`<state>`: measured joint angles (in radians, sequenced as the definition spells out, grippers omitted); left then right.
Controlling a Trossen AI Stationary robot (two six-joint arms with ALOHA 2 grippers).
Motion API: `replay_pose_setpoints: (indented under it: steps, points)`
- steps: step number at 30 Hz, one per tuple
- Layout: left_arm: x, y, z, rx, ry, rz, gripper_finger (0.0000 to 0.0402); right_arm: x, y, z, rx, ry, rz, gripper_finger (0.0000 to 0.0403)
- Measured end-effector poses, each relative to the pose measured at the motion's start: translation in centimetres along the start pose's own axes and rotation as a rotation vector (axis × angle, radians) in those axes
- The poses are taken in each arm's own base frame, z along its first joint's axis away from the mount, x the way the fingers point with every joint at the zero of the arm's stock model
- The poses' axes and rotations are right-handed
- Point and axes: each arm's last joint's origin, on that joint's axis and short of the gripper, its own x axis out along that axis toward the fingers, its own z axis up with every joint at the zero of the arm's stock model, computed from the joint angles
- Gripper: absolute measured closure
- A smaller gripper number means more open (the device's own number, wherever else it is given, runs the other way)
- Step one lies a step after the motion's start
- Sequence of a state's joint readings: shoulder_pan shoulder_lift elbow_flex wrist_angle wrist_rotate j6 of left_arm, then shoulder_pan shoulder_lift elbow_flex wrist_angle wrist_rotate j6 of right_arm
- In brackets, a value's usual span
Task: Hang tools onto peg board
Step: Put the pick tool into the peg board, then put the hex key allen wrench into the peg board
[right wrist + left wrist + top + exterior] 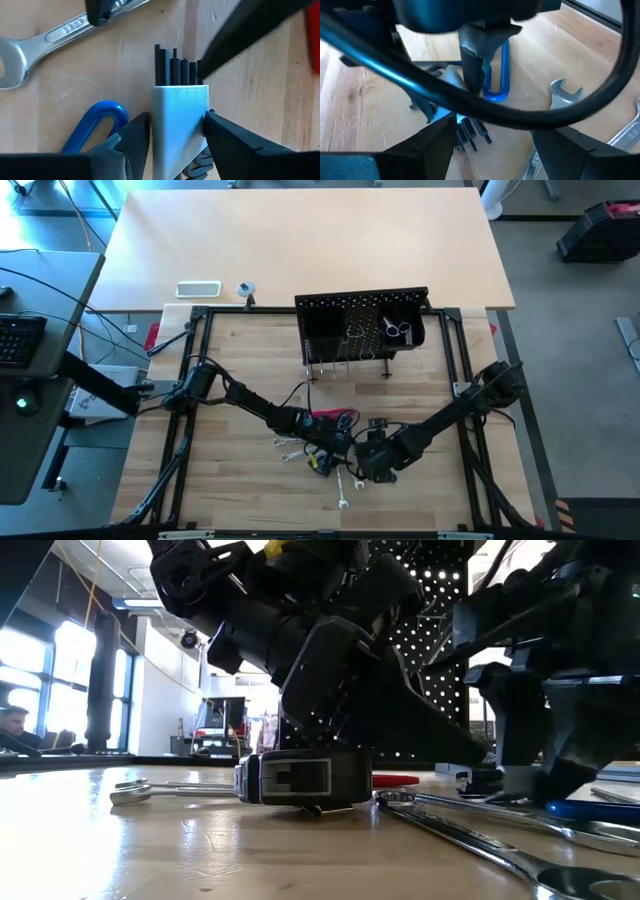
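A set of black hex keys in a pale holder lies on the table, with a blue loop beside it. My right gripper points steeply down over the holder, one finger on each side. My left gripper stands open and low; the key tips lie between its fingers, near one of them. Silver wrenches and a red-handled tool lie around. The black peg board stands at the far side with tools hanging on it. My right gripper comes from above with its fingers close against the holder's two long sides; whether they touch it I cannot tell. The holder lies on the table with its keys pointing away from the fingers. My left gripper has one finger over the key tips; whether it touches them I cannot tell.
A long wrench lies near the table's front edge. A dark boxy thing shows low on the table in the low view. A white tray sits on the far table. The black frame's bars run along both sides.
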<state>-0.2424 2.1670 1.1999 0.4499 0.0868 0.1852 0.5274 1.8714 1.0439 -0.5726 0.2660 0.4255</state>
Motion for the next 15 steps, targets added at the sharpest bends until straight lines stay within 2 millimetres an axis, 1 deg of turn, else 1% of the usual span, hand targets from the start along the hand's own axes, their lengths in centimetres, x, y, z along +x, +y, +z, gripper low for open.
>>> replay_pose_setpoints:
  steps: [3,8,9,15]
  points:
    - [0.0,0.0,-0.2,-0.001,0.016,-0.004,0.0156,-0.1,0.0,0.1,-0.009,-0.009,-0.014,0.0253]
    - [0.0,0.2,-0.3,0.002,0.025,0.001,0.0156,-0.4,0.0,0.4,-0.024,-0.03,-0.037,0.034]
    - [0.0,0.3,-0.3,0.003,0.027,0.003,0.0156,-0.5,0.0,0.5,-0.024,-0.032,-0.043,0.0348]
    - [0.0,0.4,-0.3,0.02,0.039,0.058,0.0156,-1.2,0.4,1.2,-0.04,-0.045,-0.058,0.0348]
